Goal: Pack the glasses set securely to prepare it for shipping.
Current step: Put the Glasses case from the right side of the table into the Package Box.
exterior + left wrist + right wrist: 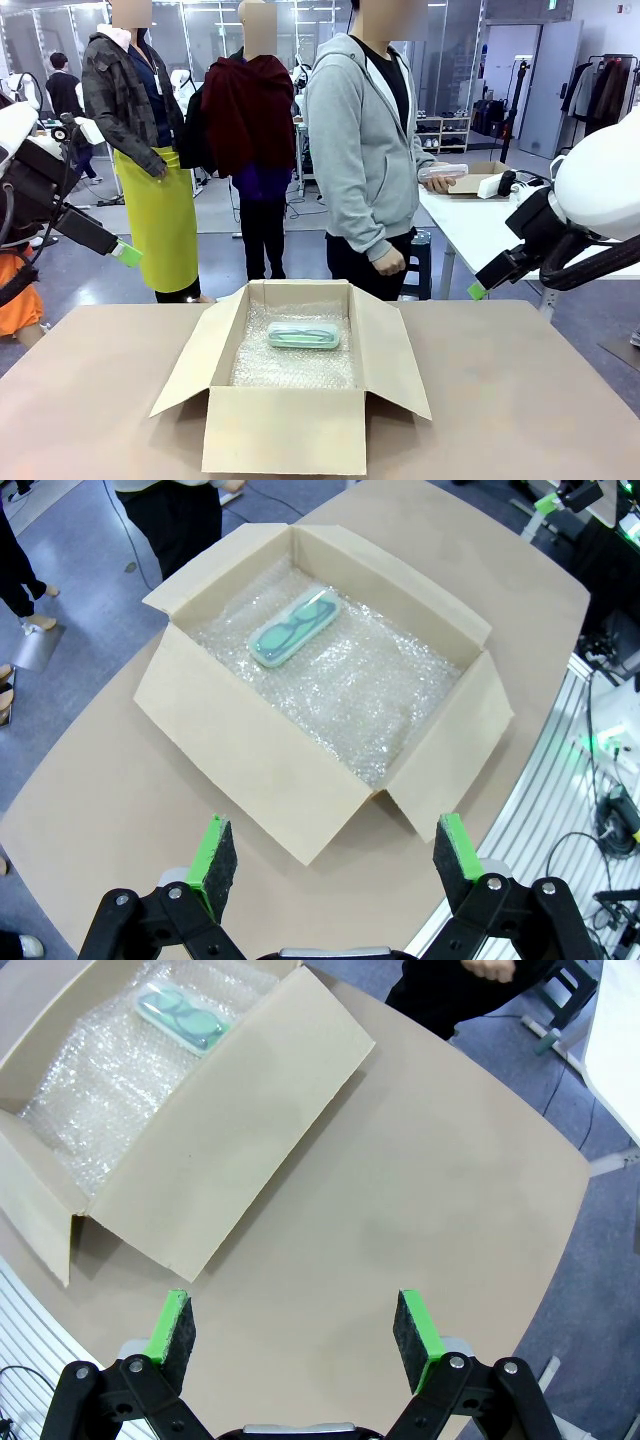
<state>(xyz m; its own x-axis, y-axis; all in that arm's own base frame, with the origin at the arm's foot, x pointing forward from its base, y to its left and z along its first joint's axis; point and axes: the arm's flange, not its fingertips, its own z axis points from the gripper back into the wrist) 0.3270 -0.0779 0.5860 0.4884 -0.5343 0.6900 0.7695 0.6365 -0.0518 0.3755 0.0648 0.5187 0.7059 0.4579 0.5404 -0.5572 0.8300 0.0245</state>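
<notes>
We are noting the oblong mint-green glasses case (303,335) inside the brown cardboard box (285,440). Left fingers (213,852) and right fingers (172,1325) are hanging released.

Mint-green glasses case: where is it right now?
In the front view, the mint-green glasses case lies on bubble wrap inside the open cardboard box, toward its far wall, mid-table.

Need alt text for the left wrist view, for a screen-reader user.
An open cardboard box sits on a tan table, lined with bubble wrap, with a mint-green glasses case lying on the wrap toward one end. At the picture's bottom edge the left claw is wide open above the table, holding nothing.
</notes>
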